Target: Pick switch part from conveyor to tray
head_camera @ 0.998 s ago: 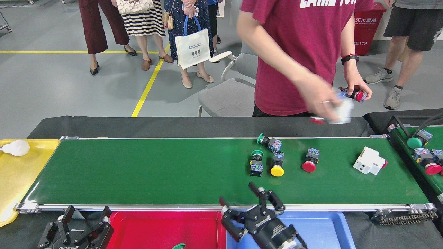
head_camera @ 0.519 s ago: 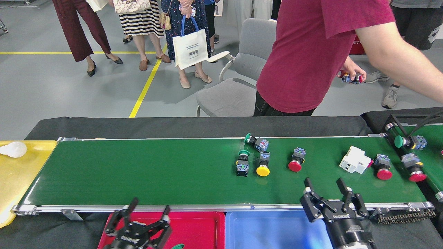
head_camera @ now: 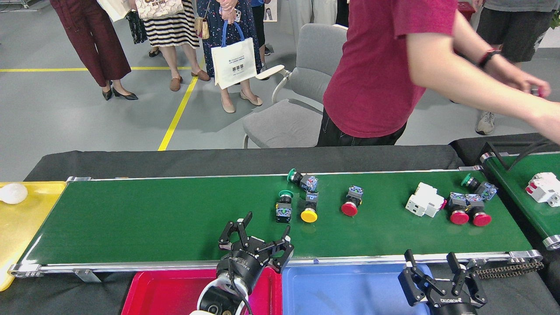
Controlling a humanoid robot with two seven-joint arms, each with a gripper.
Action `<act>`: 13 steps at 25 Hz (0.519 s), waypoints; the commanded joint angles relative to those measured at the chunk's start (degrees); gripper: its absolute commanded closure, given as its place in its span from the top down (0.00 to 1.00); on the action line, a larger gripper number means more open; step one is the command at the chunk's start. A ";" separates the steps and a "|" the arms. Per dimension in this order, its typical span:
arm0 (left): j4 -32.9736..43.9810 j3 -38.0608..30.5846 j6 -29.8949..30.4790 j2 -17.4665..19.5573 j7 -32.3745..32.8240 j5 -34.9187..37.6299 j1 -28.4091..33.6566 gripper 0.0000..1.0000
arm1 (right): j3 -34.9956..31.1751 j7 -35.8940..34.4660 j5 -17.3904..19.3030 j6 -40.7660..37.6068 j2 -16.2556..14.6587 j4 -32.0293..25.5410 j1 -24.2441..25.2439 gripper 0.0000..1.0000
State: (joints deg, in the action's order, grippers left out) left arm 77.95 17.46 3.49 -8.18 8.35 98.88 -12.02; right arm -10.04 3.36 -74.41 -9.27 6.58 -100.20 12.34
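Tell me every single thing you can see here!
Long dark-green conveyor belt: one, across the middle.
Push-button switch parts: seven on the belt; green caps, yellow, red.
White blocky switch part: one, belt's right side.
Red plastic tray, blue plastic tray: near edge.
Yellow tray: left end.
Grey chair: behind.
Person in maroon shirt: behind.
Left end effector: open, over the belt's near edge.
Right end effector: open, over the blue tray's right end.

A grey chair (head_camera: 302,87) stands beside a yellow floor line (head_camera: 177,114).
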 commanded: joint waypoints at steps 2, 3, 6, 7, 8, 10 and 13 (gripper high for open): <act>-1.84 0.11 -1.47 -0.43 -0.09 -0.18 -2.39 1.00 | -0.07 -0.73 -0.12 -0.31 -0.07 -0.69 -0.56 0.98; -2.98 0.11 -2.17 -0.34 -0.09 -0.18 -2.92 1.00 | -0.07 -0.73 -0.21 -0.31 -0.07 -0.69 -0.65 0.98; -6.41 -0.15 -3.40 -0.25 -0.26 -0.18 -4.94 1.00 | -0.07 -0.73 -1.00 -0.31 -0.07 -0.69 -0.65 0.98; -7.20 -0.41 -3.58 -0.25 -0.44 -0.18 -5.29 1.00 | -0.07 -0.73 -1.35 -0.31 -0.07 -0.69 -0.65 0.98; -8.08 -0.50 -3.75 -0.25 -0.44 -0.27 -5.73 1.00 | -0.07 -0.73 -2.06 -0.31 -0.25 -0.69 -0.65 0.98; -9.48 -0.68 -4.81 -0.25 -0.62 -0.36 -6.96 0.99 | 0.02 -0.73 -3.20 -0.31 -0.34 -0.69 -0.73 0.98; -12.30 -0.68 -6.48 -0.25 -0.70 -0.62 -8.89 0.90 | 0.19 -0.81 -4.52 -0.39 -0.34 -0.69 -0.82 0.98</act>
State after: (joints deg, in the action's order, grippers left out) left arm 65.89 16.94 -1.85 -8.19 8.22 98.45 -19.56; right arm -9.92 3.26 -78.61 -9.37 6.55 -100.20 12.29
